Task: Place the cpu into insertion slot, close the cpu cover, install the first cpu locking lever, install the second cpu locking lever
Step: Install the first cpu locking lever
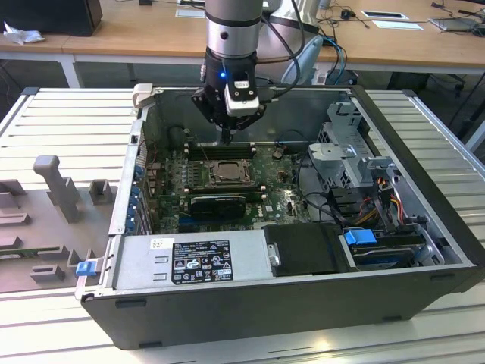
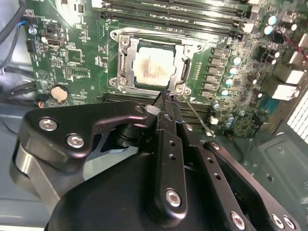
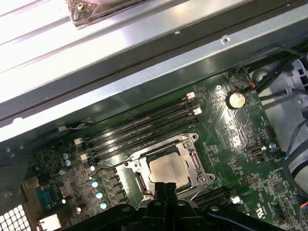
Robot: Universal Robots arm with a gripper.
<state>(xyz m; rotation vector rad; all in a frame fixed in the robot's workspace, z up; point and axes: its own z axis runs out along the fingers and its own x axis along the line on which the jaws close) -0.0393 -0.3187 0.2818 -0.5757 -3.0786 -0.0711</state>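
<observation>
- The cpu (image 2: 153, 65), pale and silvery, lies flat in the insertion slot (image 2: 135, 74) on the green circuit board (image 2: 72, 53). That part of the job looks done.
- The cpu cover (image 2: 123, 57), a silver frame with an open middle, lies down around the chip in both wrist views and seems to be closed over it.
- A thin wire locking lever (image 2: 196, 117) springs from one corner of the socket. Its long axis slants away from that corner across the neighbouring black memory slots (image 2: 211, 117). By its angle it appears free of its catch, though whether it stands raised or lies low cannot be told.
- The pincer (image 2: 166, 96) has its fingers drawn tightly together, with nothing visible between them.
- Each wrist view looks from an opposite side, and each sets the tips against the socket's near edge. This suggests the pincer (image 3: 164, 186) hangs straight above the socket, apart from it, with the chip directly below.
- In the second wrist view the lever's root sits just beside the tips, on the corner side.
- In the exterior view the pincer (image 1: 226, 139) points straight down into the open computer case (image 1: 424, 189), above the board and behind the grey power supply (image 1: 189, 258).
- The case rests on a ribbed metal counter (image 1: 68, 121).
</observation>
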